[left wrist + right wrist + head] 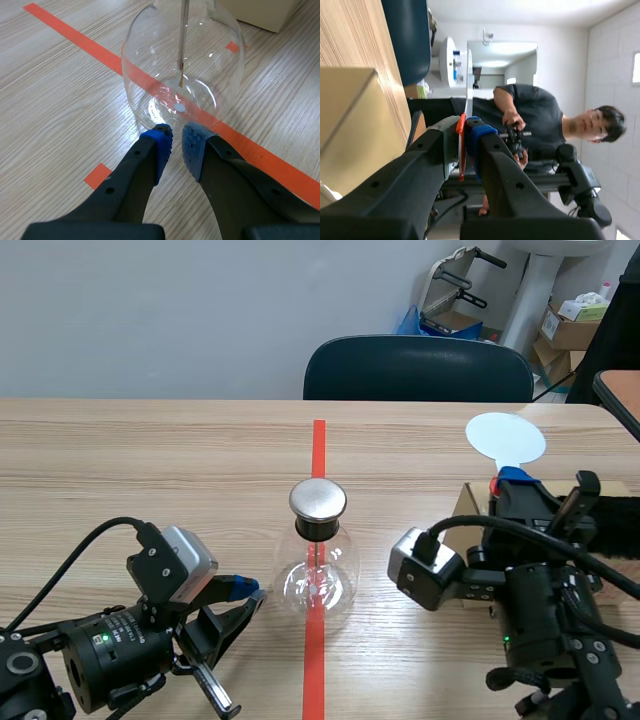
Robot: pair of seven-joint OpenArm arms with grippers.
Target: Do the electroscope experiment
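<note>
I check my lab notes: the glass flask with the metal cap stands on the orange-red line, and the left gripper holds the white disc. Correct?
One error: the right gripper, not the left gripper, holds the white disc, as the scene view shows. The glass flask with the metal cap does stand on the orange-red line.

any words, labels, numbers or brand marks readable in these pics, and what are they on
No text can be read in any view.
Glass flask and its metal cap: no label or marking.
White disc: blank.
Cardboard box on the table: the sides in view are bare.
Boxes on the floor behind the table: any print on them is too small to read.
</note>
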